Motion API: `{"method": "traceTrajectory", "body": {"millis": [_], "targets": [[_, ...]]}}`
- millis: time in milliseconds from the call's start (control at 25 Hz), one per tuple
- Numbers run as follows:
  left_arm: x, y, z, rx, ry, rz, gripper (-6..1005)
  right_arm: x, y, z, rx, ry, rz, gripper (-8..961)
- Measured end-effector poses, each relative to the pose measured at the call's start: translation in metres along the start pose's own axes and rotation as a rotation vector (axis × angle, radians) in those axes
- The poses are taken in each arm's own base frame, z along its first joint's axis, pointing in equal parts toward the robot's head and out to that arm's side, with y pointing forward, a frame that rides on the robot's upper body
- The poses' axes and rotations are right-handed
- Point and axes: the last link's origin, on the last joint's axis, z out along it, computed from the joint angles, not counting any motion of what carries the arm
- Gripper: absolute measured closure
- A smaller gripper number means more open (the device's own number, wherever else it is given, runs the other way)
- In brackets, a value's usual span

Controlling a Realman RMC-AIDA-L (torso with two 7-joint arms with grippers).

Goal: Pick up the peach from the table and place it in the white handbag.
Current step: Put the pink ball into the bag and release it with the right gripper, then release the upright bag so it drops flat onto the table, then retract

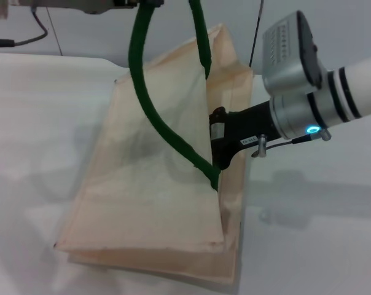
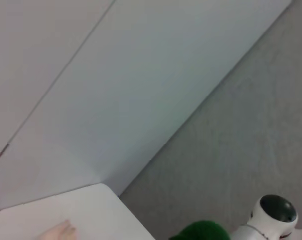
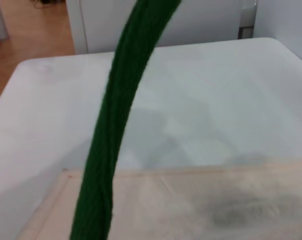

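The white handbag [image 1: 155,196] stands tilted on the table, its mouth open toward the right. Its green handles [image 1: 139,80] run up and out of the head view's top edge, where a grey part of my left arm [image 1: 81,6] shows. My right gripper [image 1: 221,142] reaches from the right into the bag's mouth, its tip hidden behind the front panel. The peach is hidden in every view. The right wrist view shows one green handle [image 3: 116,125] close up, across the bag's cream fabric [image 3: 191,205]. The left wrist view catches only a bit of green handle [image 2: 201,231].
The white table [image 1: 44,123] spreads out to the left of and in front of the bag. Black cables [image 1: 26,37] hang at the back left. A wall stands behind the table's far edge [image 3: 141,47].
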Motion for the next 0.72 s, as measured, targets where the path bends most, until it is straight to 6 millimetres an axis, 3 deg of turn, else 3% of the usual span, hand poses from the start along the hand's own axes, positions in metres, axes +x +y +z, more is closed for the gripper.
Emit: {"method": "traceTrajectory", "body": {"millis": [400, 640, 720], "targets": [[-0.004, -0.003, -0.01, 0.008, 0.036, -0.009, 776, 0.002, 0.0, -0.028, -0.017, -0.03, 0.019, 256], [-0.007, -0.006, -0.018, 0.023, 0.054, -0.028, 771, 0.008, -0.014, -0.055, 0.088, -0.022, 0.068, 146], [-0.007, -0.007, -0.021, 0.022, 0.068, -0.028, 769, 0.012, -0.018, -0.066, 0.131, -0.021, 0.084, 63]]}}
